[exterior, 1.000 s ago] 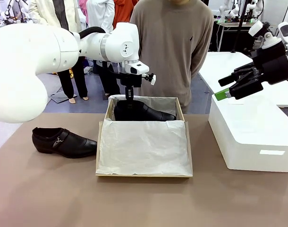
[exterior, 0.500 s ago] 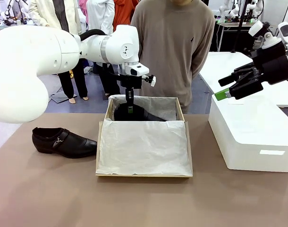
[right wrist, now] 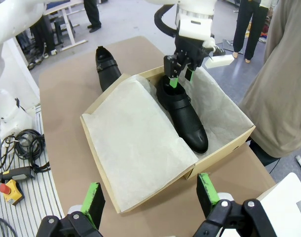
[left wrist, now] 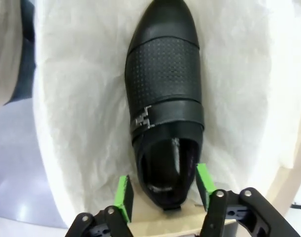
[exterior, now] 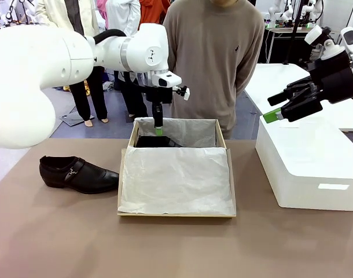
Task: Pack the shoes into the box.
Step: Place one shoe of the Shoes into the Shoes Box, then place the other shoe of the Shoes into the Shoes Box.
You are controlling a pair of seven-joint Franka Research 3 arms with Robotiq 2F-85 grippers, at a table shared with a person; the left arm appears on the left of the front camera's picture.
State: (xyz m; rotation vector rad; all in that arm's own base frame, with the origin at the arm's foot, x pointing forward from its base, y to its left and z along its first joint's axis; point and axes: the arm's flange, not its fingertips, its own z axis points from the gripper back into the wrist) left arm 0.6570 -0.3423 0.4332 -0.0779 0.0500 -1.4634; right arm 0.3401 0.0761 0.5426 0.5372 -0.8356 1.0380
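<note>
One glossy black shoe (left wrist: 163,108) lies flat on the white tissue in the far part of the tan box (exterior: 176,214), toe pointing away from my left gripper (left wrist: 164,192). That gripper stands open just above the shoe's heel, with a green pad (left wrist: 124,197) on each side and not gripping. In the front view the left gripper (exterior: 158,126) hangs over the box's far left corner. The second shoe (exterior: 78,174) rests on the table left of the box. My right gripper (exterior: 280,109) is open and holds nothing, high above the white block.
A large white rounded block (exterior: 309,168) stands at the right of the table. A person (exterior: 214,58) stands close behind the box's far edge. A tissue sheet (exterior: 176,179) covers the box's near part. Bare brown table (exterior: 176,249) lies in front.
My left gripper has opened, let go of the shoe and risen slightly. The shoe has dropped lower into the box. The right arm has stayed still.
</note>
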